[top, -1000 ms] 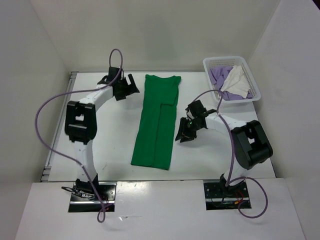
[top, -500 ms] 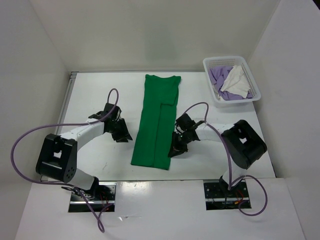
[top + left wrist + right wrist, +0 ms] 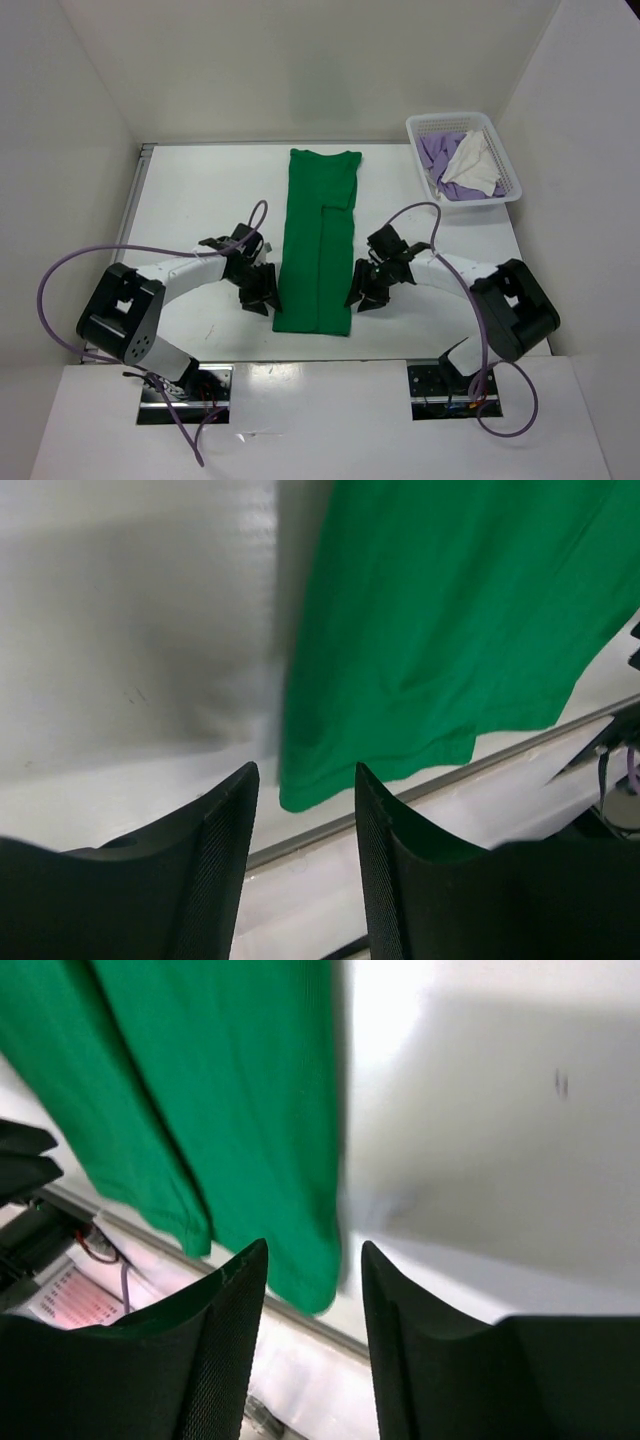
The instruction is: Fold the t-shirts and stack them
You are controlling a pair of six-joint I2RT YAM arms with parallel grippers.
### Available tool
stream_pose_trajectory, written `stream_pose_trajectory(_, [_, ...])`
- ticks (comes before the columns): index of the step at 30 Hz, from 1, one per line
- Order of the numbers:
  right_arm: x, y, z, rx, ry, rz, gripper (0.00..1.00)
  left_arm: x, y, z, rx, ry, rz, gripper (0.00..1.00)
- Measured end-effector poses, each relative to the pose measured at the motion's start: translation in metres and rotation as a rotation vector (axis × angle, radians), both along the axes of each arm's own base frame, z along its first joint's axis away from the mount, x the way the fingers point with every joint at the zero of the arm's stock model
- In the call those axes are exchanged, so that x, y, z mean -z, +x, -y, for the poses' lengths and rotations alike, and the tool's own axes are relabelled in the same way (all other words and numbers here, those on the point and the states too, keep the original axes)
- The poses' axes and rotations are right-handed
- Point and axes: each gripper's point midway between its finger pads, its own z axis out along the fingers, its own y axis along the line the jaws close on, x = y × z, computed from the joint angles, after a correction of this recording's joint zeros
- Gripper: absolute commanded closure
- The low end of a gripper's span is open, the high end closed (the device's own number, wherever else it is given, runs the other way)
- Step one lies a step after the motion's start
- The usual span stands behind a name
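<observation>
Progress check: I'd call this maybe a quarter done. The green t-shirt (image 3: 315, 240) lies flat in the middle of the desk (image 3: 200, 190), running from 12 o'clock down to 6 o'clock as one long narrow strip. Both sides look already folded in lengthwise, and you can see the edge of an overlapping flap down the middle. So the long fold is done and the crosswise folds aren't.

The left claw (image 3: 262, 297) sits low at the strip's 7 o'clock corner and the right claw (image 3: 362, 295) is at its 5 o'clock corner. Both are partly open with nothing pinched. In the wrist views the near hem corner sits right in the gap between each pair of fingers. I can't tell whether they're actually touching the cloth yet. My guess is they're lining up to grab the bottom hem and flip it toward 12 o'clock.

What's left is a lot. The lavender t-shirt (image 3: 436, 152) and the cream-white t-shirt (image 3: 476, 168) are crumpled together in the white mesh basket (image 3: 481, 199) at about 2 o'clock, well apart from the green one. Neither is folded and there's no stack at all so far.
</observation>
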Motion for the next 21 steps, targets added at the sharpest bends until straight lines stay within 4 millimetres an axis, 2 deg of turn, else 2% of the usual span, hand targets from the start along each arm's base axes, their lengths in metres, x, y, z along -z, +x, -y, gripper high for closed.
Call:
stream_pose_trajectory(3, [-0.004,-0.016,0.0,-0.002,0.014,-0.008,0.5,0.0,-0.01,0.002,0.032,0.0,-0.022,0.5])
stream_pose_trajectory(7, [0.002,-0.046,-0.01,-0.042,0.014,-0.068,0.5,0.0,-0.016,0.001,0.046,0.009,-0.04,0.5])
stream_pose_trajectory(8, [0.003,-0.051,-0.011,-0.045,0.015,-0.08,0.53,0.001,-0.017,0.001,0.048,0.011,-0.044,0.52])
stream_pose_trajectory(16, [0.009,-0.056,-0.014,-0.008,0.026,-0.117,0.71,0.013,-0.034,0.01,0.108,0.021,-0.115,0.61])
stream_pose_trajectory(21, [0.014,-0.058,-0.014,0.006,0.025,-0.138,0.89,0.017,-0.041,0.013,0.14,0.016,-0.139,0.83])
